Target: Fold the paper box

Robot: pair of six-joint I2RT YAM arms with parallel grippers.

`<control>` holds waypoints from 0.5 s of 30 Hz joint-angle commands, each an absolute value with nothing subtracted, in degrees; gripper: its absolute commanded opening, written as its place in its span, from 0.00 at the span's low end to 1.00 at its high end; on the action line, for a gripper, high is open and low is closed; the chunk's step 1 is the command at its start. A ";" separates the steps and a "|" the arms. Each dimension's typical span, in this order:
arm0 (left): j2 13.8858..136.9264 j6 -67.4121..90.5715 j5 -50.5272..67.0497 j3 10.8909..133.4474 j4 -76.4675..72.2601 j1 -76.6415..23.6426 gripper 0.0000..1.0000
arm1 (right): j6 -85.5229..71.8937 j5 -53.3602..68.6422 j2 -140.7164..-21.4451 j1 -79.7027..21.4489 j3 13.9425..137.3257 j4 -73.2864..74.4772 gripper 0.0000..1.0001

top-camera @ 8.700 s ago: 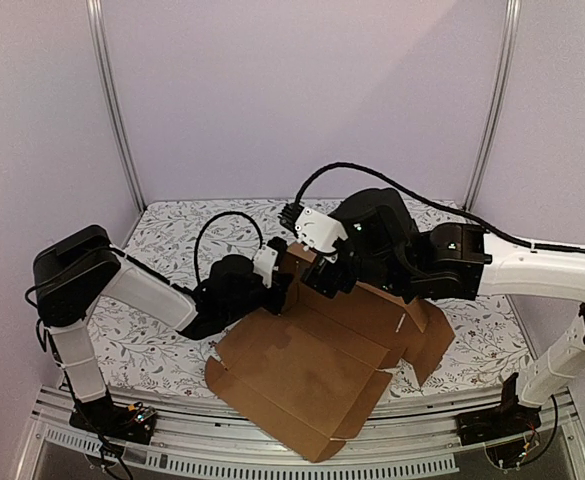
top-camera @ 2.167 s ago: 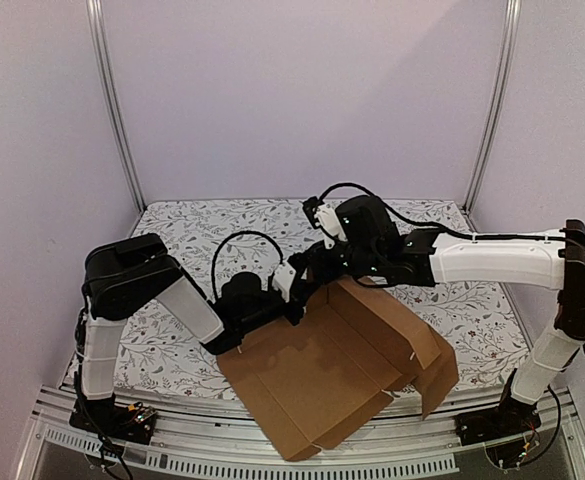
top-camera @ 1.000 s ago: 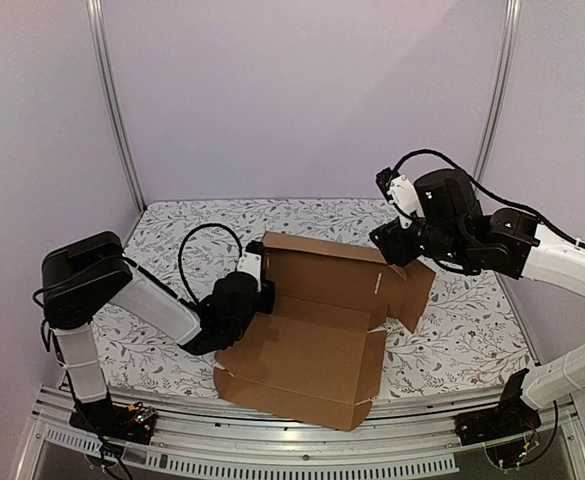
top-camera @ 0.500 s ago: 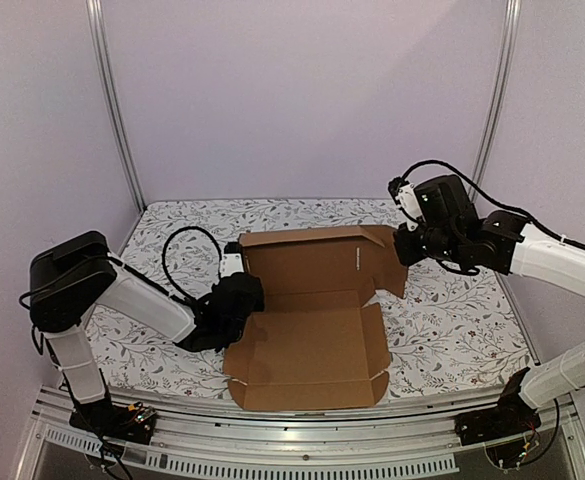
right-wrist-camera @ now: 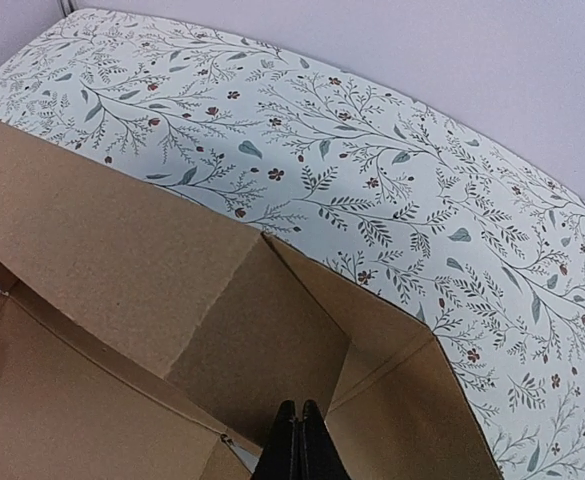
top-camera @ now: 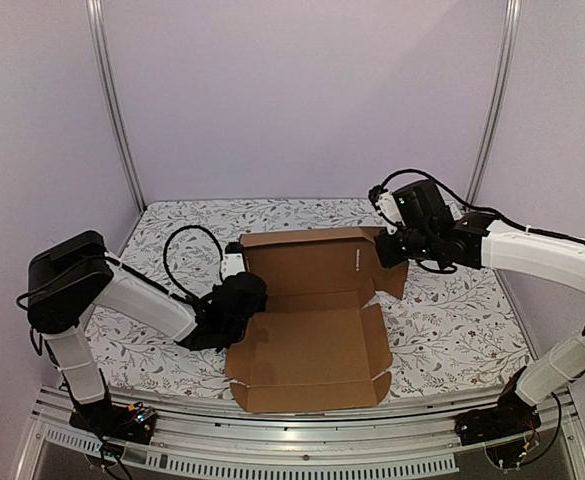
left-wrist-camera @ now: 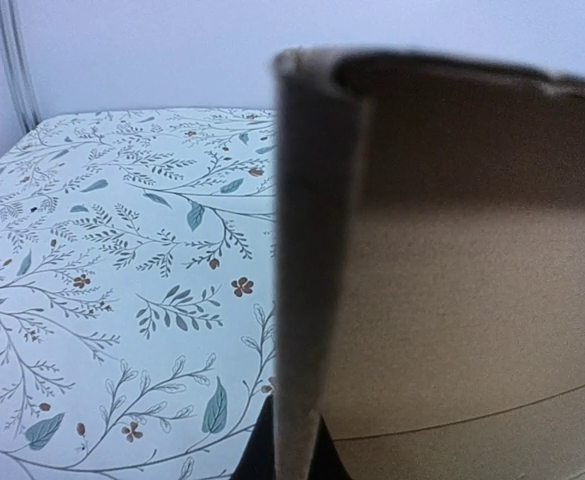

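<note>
Sitting mid-table w/ base flat and far wall upright, the paper box [top-camera: 312, 340] is looking approx. half-formed: left gripper [top-camera: 240, 290] is pinching the wall's left edge, right gripper [top-camera: 385, 252] is apparently empty near its right flap, side walls and closing not yet done.

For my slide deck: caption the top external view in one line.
The paper box lies half-folded, back panel raised, left gripper pinching its left edge and right gripper empty near its right flap.
</note>
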State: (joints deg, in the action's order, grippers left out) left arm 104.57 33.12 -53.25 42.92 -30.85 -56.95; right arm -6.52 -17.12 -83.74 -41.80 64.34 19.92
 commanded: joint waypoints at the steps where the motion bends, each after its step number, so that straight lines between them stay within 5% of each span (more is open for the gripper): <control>1: 104.76 34.02 -50.72 42.93 -23.99 -58.18 0.00 | -6.57 -13.85 -86.38 -41.41 66.28 17.05 0.00; 15: 104.44 33.67 -49.53 44.90 -22.51 -58.53 0.00 | -15.34 -7.42 -90.63 -41.40 63.38 5.90 0.00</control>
